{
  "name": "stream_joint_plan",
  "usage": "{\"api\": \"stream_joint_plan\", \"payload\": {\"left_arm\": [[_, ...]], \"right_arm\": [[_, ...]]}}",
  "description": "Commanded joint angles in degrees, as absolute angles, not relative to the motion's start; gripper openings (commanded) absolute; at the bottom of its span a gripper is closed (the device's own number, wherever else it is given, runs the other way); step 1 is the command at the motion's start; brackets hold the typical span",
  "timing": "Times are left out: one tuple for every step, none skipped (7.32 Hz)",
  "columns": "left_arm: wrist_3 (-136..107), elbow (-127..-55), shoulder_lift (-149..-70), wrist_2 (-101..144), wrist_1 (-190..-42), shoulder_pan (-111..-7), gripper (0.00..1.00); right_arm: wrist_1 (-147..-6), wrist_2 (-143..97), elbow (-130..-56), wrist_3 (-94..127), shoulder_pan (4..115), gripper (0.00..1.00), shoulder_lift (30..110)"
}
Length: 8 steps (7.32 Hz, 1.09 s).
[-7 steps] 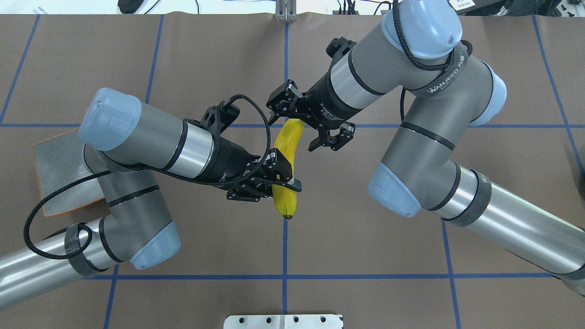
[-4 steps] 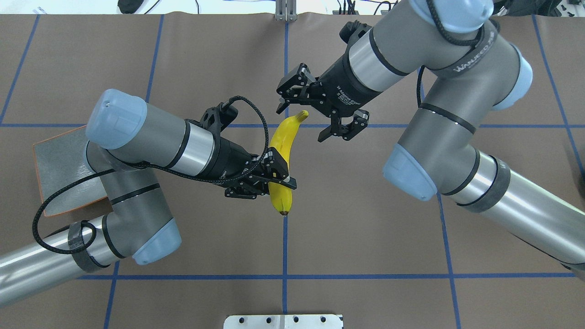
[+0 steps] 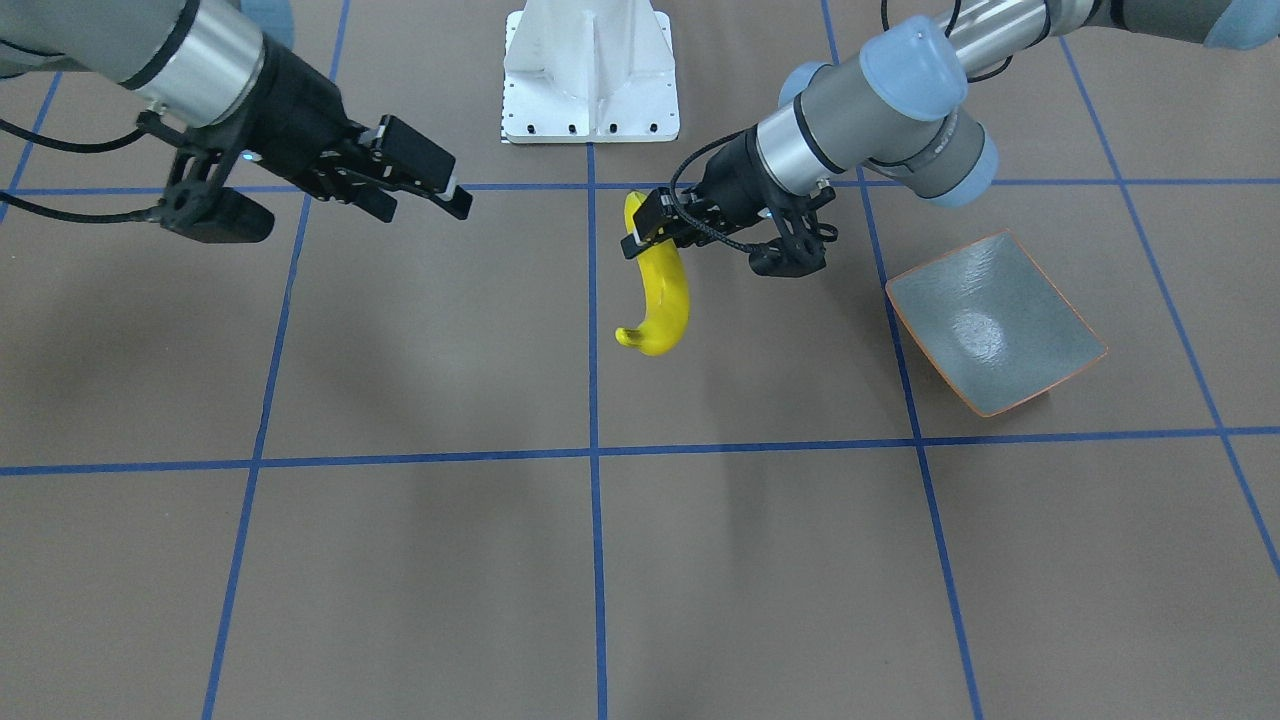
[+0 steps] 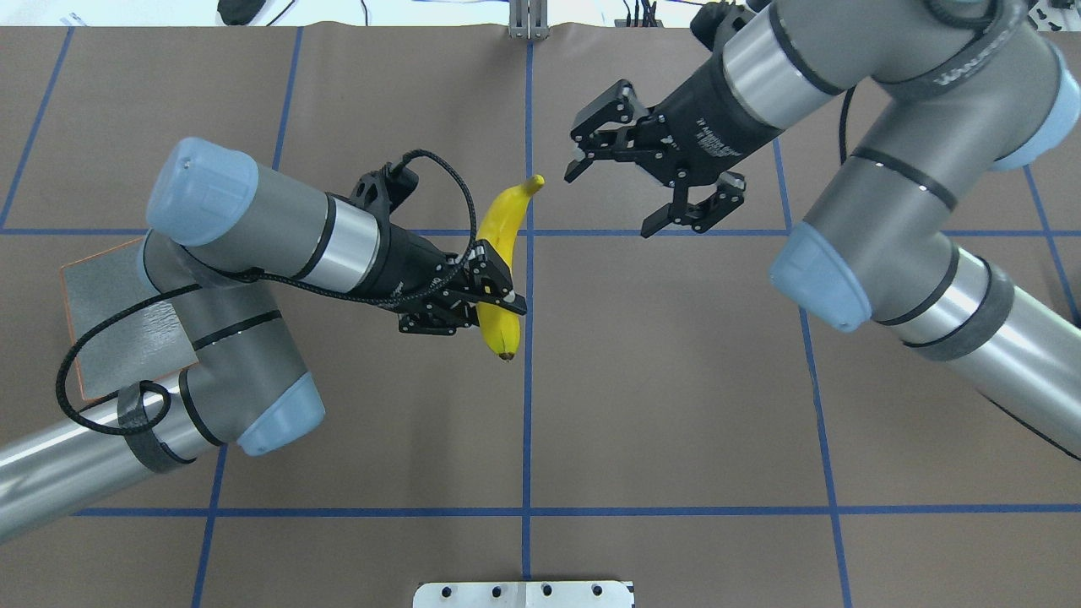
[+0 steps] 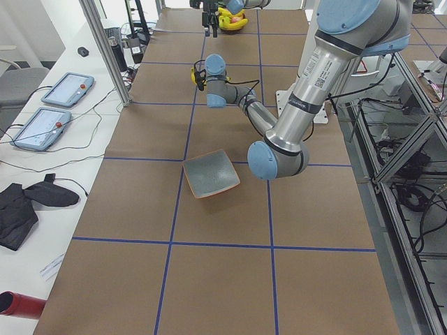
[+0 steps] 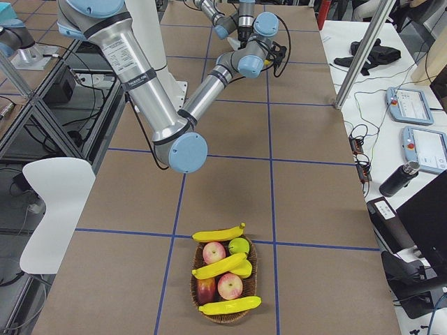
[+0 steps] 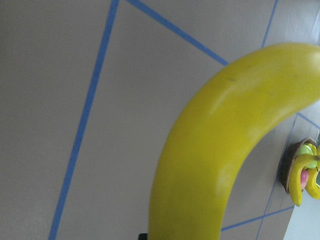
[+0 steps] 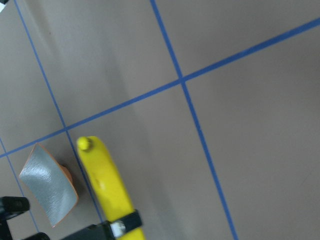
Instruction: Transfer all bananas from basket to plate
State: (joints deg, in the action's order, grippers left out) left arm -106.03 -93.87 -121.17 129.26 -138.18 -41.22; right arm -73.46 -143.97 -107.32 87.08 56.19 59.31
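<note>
Gripping one banana (image 4: 500,232) near its lower half, the left gripper (image 4: 490,295) is holding it over the middle of the table (image 4: 676,380), well apart from the plate (image 3: 990,325). The right gripper (image 4: 616,198) is hovering nearby, jaws spread wide and empty. Three other bananas (image 6: 218,235) are lying in the basket (image 6: 253,272).
</note>
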Motion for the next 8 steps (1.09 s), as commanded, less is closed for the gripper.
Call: {"api": "stream_joint_plan", "payload": {"left_arm": [[-106.3, -96.8, -112.3, 135.7, -134.8, -47.5, 0.00], [-106.3, -100.2, -106.2, 137.3, -134.2, -50.9, 0.00], [-106.3, -102.4, -101.1, 137.5, -134.2, -53.3, 0.00], [-106.3, -102.5, -97.6, 137.3, -134.2, -54.7, 0.00], [-105.7, -102.4, -93.3, 136.2, -134.2, -54.5, 0.00], [-105.4, -102.5, -90.8, 134.4, -134.3, -53.9, 0.00], [-105.2, -102.5, -89.0, 134.3, -134.3, -53.6, 0.00], [-104.1, -102.4, -87.3, 134.3, -134.3, -53.3, 0.00]], "right_arm": [[-73.6, -143.8, -106.8, 78.5, 59.0, 1.00, 63.2], [-73.6, -143.7, -106.4, 77.6, 59.4, 1.00, 63.6], [-73.6, -143.4, -105.9, 75.9, 59.8, 1.00, 64.0], [-73.7, -142.5, -105.7, 74.7, 59.8, 1.00, 64.5], [-73.7, -142.2, -105.0, 73.6, 59.8, 1.00, 64.5], [-73.7, -141.9, -104.9, 73.5, 59.7, 1.00, 64.5], [-73.7, -141.6, -104.9, 73.5, 59.5, 1.00, 64.5], [-73.6, -141.4, -104.2, 73.4, 59.5, 1.00, 64.4]]}}
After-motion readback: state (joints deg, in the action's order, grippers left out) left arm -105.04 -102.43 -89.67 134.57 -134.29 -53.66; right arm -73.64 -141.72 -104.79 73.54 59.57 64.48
